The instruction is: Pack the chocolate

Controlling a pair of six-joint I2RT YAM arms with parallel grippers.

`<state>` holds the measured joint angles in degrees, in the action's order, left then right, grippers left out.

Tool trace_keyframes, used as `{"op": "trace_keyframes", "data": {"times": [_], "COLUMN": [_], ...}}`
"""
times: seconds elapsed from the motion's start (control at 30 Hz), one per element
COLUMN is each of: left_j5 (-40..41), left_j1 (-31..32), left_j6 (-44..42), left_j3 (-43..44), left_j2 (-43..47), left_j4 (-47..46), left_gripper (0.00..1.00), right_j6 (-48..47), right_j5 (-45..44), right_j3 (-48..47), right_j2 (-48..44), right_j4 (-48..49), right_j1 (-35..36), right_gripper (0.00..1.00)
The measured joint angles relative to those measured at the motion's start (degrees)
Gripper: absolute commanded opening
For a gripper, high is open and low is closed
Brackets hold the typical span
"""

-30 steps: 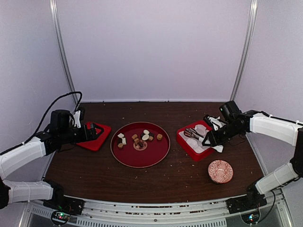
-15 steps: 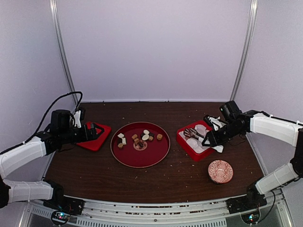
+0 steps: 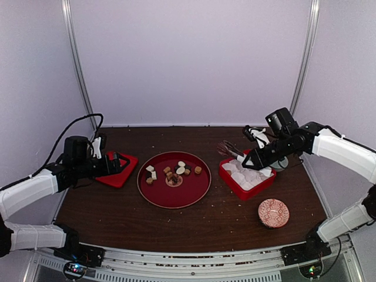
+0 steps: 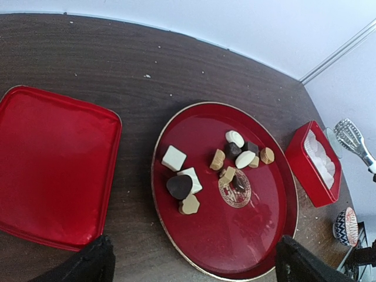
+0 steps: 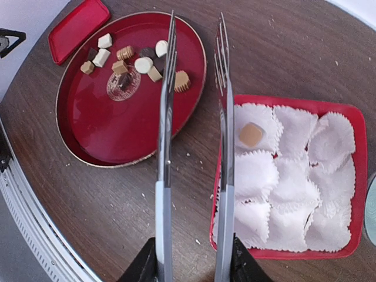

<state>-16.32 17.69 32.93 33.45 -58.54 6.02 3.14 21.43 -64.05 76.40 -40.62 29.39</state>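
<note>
Several pieces of chocolate (image 3: 174,171) in dark, tan and white lie on the round red tray (image 3: 176,203), seen closer in the left wrist view as chocolate (image 4: 235,156). One tan chocolate (image 5: 251,134) sits in a paper cup inside the red box (image 5: 359,176). My right gripper (image 5: 191,261) is shut on metal tongs (image 5: 165,117), whose tips stand apart with nothing between them, raised between the box (image 3: 249,192) and the tray. My left gripper (image 4: 194,264) hangs open above the red lid, holding nothing.
A flat red lid (image 4: 53,164) lies left of the tray, below my left gripper (image 3: 120,161). A small patterned bowl (image 3: 273,212) stands in front of the box. White paper cups (image 5: 305,194) fill the box. Pale crumbs dot the dark wooden table.
My right arm has lifted the tongs out of the box and swung them back and left, towards the tray. The left arm has not moved.
</note>
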Motion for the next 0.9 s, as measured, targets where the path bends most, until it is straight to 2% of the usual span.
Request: {"op": "trace_keyframes", "data": {"times": [0.23,0.43,0.9], "left_j5": [0.02,0.04,0.04], "left_j1": [0.00,0.00,0.00], "left_j6": [0.00,0.04,0.61], "left_j3": [0.00,0.00,-0.02], "left_j2": [0.00,0.00,0.02], "left_j4": [-0.02,-0.48,-2.12], "left_gripper": [0.98,0.98,0.98], "right_j6": [-0.22,0.52,2.16], "right_j5": [-7.61,-11.91,-17.40], "right_j3": [-9.66,-10.91,-15.28], "right_j2": [8.13,15.67,24.00], "right_j4": [-2.93,-4.42,-6.56], "right_j1": [9.05,14.47,16.50], "right_gripper": [0.34,0.34,0.36]}}
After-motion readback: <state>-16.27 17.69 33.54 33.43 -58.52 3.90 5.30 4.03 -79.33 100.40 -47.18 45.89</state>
